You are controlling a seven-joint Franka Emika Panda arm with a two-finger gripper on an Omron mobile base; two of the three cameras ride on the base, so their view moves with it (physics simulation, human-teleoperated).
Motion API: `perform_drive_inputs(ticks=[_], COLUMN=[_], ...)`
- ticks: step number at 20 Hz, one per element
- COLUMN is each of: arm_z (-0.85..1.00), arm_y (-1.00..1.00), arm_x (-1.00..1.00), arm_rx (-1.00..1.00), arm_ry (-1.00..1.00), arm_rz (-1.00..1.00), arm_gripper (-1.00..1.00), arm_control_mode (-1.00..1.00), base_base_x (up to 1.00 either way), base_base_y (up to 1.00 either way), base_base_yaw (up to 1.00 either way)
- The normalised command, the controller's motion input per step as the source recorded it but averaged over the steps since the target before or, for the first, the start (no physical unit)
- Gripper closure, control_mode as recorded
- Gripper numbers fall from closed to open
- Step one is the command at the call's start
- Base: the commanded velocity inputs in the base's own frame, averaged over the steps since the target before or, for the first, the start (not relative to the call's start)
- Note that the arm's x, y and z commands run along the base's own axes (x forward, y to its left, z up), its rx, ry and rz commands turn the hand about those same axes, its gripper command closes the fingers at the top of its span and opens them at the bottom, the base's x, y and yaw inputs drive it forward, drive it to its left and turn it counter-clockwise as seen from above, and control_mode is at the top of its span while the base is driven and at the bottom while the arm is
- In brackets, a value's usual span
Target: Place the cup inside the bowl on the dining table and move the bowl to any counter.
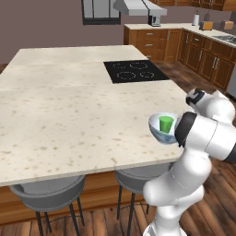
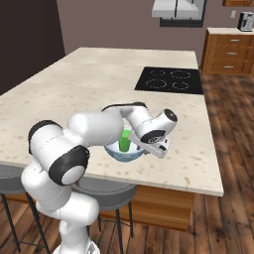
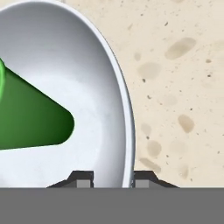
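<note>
Green cup [image 1: 166, 123] standing upright inside the white bowl [image 1: 157, 132], right of centre in the left base frame, partly hidden on the right by the white arm [image 1: 203, 138]. Bowl close to the near edge of the dining table [image 1: 69, 110], which spreads across the left and middle of that frame, black cooktop [image 1: 134, 71] set into it above centre. In the right base frame, bowl [image 2: 119, 155] and cup [image 2: 124, 143] sitting just left of centre, near the table's [image 2: 99, 89] front edge, with the arm curling in from lower left and the gripper [image 2: 148, 147] pressed against the bowl's right rim. In the hand view, bowl [image 3: 87, 87] filling the left half, its pale rim curving from the top down to the bottom centre, the cup [image 3: 35, 116] lying as a green cone at left; speckled table top [image 3: 183, 87] on the right. Two dark fingertips [image 3: 82, 179] rising at the bottom, one inside the rim and one outside, jaws clenched on the bowl's wall. Grey stools [image 1: 48, 191] tucked under the table at lower left of the left base frame; wooden cabinets [image 1: 152, 42] and a range hood [image 1: 138, 6] along the top; plank floor [image 2: 223, 218] at lower right of the right base frame.
</note>
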Motion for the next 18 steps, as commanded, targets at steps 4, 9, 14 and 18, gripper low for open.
perform_drive_inputs(ticks=[4, 9, 14, 18], arm_z=[0.43, 0.52, 0.43, 0.3], arm_y=[0.0, 0.04, 0.08, 0.15], arm_x=[-0.54, -0.35, -0.28, -0.29], arm_rx=[0.0, 0.0, 0.0, 0.0], arm_ry=[0.05, 0.06, 0.0, 0.0], arm_rz=[0.0, 0.0, 0.0, 0.0], arm_gripper=[1.0, 1.0, 1.0, 1.0], arm_control_mode=[-1.0, -1.0, -1.0, -1.0], base_base_x=[0.0, 0.0, 0.0, 0.0], base_base_y=[0.0, 0.0, 0.0, 0.0], base_base_yaw=[0.0, 0.0, 0.0, 0.0])
